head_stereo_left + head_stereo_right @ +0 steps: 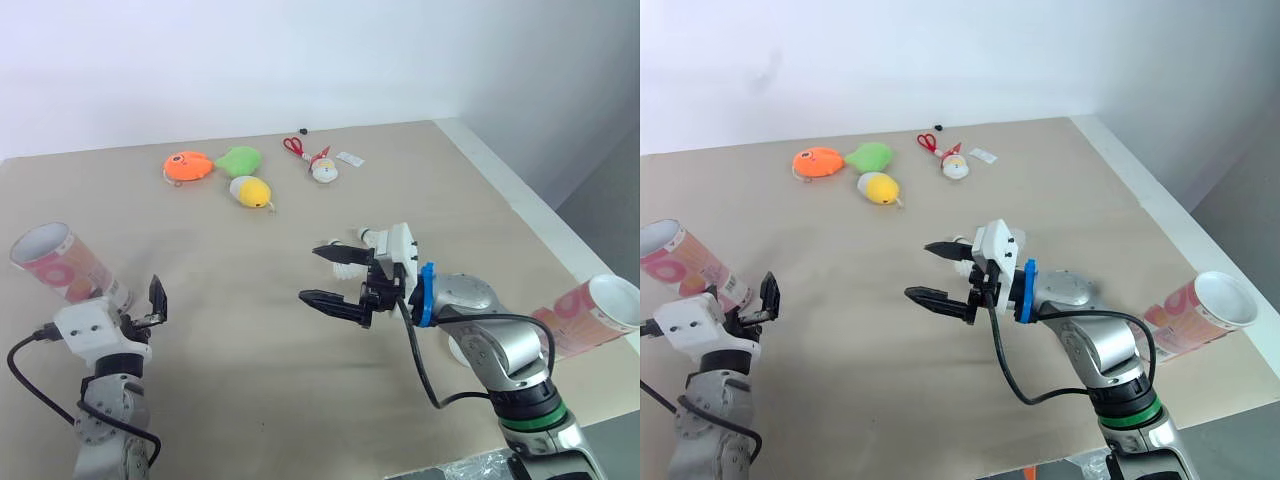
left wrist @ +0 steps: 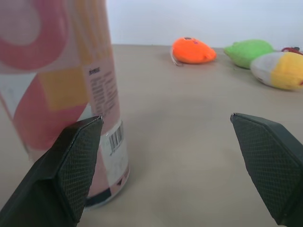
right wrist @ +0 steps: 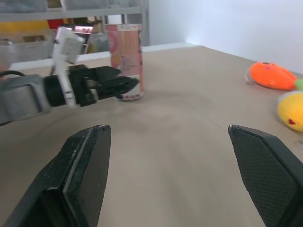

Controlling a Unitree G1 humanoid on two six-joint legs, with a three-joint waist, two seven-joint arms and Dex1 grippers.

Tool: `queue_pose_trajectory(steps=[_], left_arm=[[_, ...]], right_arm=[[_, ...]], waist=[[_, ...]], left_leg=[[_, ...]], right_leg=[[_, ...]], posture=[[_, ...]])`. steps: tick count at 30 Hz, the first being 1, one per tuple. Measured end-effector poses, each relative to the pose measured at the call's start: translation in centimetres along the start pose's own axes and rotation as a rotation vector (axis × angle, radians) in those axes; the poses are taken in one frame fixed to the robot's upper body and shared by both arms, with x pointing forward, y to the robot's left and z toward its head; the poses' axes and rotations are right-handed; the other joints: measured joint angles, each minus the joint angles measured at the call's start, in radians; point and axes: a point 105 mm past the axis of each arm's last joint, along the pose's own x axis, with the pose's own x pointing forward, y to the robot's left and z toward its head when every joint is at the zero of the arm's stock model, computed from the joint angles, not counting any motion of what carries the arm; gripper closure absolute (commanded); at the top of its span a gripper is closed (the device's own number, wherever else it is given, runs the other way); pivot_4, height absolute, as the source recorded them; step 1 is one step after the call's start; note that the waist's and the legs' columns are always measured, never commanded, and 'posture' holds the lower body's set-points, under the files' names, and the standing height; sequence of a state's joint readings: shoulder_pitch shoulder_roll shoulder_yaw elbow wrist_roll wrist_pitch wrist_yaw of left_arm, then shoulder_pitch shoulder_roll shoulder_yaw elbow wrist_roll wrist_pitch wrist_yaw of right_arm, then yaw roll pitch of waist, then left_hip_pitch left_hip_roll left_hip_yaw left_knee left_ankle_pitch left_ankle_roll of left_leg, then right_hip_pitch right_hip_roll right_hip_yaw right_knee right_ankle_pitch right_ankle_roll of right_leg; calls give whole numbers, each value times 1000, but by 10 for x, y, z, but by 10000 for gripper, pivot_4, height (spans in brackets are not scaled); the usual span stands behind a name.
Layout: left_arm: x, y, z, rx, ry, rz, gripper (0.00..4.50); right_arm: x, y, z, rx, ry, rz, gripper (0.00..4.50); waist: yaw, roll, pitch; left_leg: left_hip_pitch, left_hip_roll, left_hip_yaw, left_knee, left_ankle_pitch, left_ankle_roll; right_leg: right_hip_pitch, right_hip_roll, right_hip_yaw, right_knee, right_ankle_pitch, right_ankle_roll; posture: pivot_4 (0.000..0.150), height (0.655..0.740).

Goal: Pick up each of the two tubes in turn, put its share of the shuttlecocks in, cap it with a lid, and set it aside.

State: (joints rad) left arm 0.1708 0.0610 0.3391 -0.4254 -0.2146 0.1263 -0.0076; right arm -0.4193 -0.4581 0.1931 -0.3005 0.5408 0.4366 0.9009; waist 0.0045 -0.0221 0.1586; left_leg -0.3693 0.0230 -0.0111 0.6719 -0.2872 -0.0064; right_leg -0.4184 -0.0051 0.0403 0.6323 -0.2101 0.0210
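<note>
Two pink patterned tubes stand on the tan table with their mouths open. One tube (image 1: 62, 263) is at the near left, and the left wrist view shows its barcode end (image 2: 71, 94) close up. The other tube (image 1: 590, 315) is by the table's right edge. My left gripper (image 1: 140, 305) is open and empty just right of the left tube, not touching it. My right gripper (image 1: 310, 273) hovers open and empty over the middle of the table, fingers pointing left. A small white object (image 1: 366, 236) peeks out behind it.
At the back lie an orange plush (image 1: 187, 166), a green plush (image 1: 240, 158), a yellow-white plush (image 1: 250, 190), red scissors (image 1: 293, 146), a small Santa figure (image 1: 323, 168) and a white packet (image 1: 350, 158). The table edge (image 1: 540, 215) runs along the right.
</note>
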Motion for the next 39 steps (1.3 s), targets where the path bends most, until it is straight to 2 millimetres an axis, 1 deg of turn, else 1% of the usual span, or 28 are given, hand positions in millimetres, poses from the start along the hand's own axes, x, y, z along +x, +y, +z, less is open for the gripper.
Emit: queue_pose_trajectory(steps=[5, 8, 14, 16, 18, 19, 20, 23, 25, 27, 30, 32, 35, 39], left_arm=[[14, 8, -11, 19, 33, 13, 0], [19, 9, -17, 18, 47, 4, 0], [23, 8, -17, 11, 49, -18, 0], [17, 4, -22, 11, 66, -33, 0], [8, 1, -25, -4, 78, -13, 0], [-2, 1, -26, -4, 89, 8, 0], [-7, 1, -27, 0, 95, 16, 0], [-20, 10, -23, 23, 91, 75, 0], [-21, 16, -20, 32, 80, 121, 0], [-21, 30, -15, 43, 64, 185, 0], [-12, 43, -10, 48, 41, 229, 0], [2, 52, -13, 58, 51, 239, 0], [16, 59, -20, 61, 77, 235, 0], [34, 63, -25, 52, 97, 227, 0]], right_arm=[[5, -1, -2, 0, 11, 24, 2688], [6, 0, -3, -2, 17, 33, 2688], [4, 0, -6, -4, 26, 27, 2688], [2, 0, -9, -1, 38, 21, 2688], [1, 0, -10, -1, 42, 18, 2688], [0, 0, -10, -1, 41, 17, 2688], [0, -1, -9, -2, 41, 15, 2688], [0, -2, -9, -4, 36, 12, 2688], [1, -3, -11, 2, 31, 8, 2688], [2, -3, -12, 9, 28, 8, 2688], [3, -2, -12, 15, 21, 15, 2688], [5, -3, -11, 14, 17, 20, 2688], [6, -4, -9, 3, 16, 22, 2688], [8, -3, -9, 1, 13, 21, 2688]], waist=[[0, 0, 0], [0, -1, 0], [0, -1, 0], [0, -1, 0], [0, -1, 0], [-2, -2, 0], [-2, -2, 0], [-3, -3, 0], [-3, -3, 0], [-3, -3, 0], [-3, -3, 0], [-3, -3, 0], [-4, -4, 0], [-4, -4, 0]], left_leg=[[0, 0, 1, 0, 0, 0], [-1, 0, 2, 0, 0, 0], [-1, 0, 3, 0, 0, 0], [-1, 0, 4, 0, 0, 0], [-1, 0, 5, 0, 0, 0], [-1, 0, 5, 0, 0, 0], [-1, 0, 6, 0, 0, 0], [-1, 1, 6, 0, 0, 0], [-1, 2, 5, 0, 0, 0], [-1, 3, 5, 0, 0, 0], [0, 4, 5, 0, 0, 0], [0, 4, 5, 0, 1, 0], [0, 5, 5, 0, 1, -1], [-1, 5, 6, 0, 1, -1]], right_leg=[[-1, 0, 1, 0, 0, 0], [-1, -1, 2, 0, 3, -4], [-2, -1, 3, 0, 4, -5], [-2, -1, 3, 0, 4, -5], [-2, -2, 4, 0, 4, -5], [-3, -2, 6, 0, 4, -4], [-3, -2, 6, 0, 4, -4], [-4, 0, 6, 0, 4, -4], [-4, 2, 6, 0, 2, 0], [-4, 3, 5, 0, 3, -1], [-4, 4, 5, 1, 4, -2], [-4, 6, 5, 1, 5, -3], [-4, 6, 6, 1, 5, -3], [-5, 5, 5, 1, 6, -5]], posture=[[1500, 7400], [1500, 7400], [1500, 7400], [1500, 7400], [1500, 7400], [1500, 7400], [1500, 7400], [1500, 7400], [1500, 7400], [1500, 7400], [1500, 7400], [1500, 7400], [1500, 7400], [1500, 7400]])
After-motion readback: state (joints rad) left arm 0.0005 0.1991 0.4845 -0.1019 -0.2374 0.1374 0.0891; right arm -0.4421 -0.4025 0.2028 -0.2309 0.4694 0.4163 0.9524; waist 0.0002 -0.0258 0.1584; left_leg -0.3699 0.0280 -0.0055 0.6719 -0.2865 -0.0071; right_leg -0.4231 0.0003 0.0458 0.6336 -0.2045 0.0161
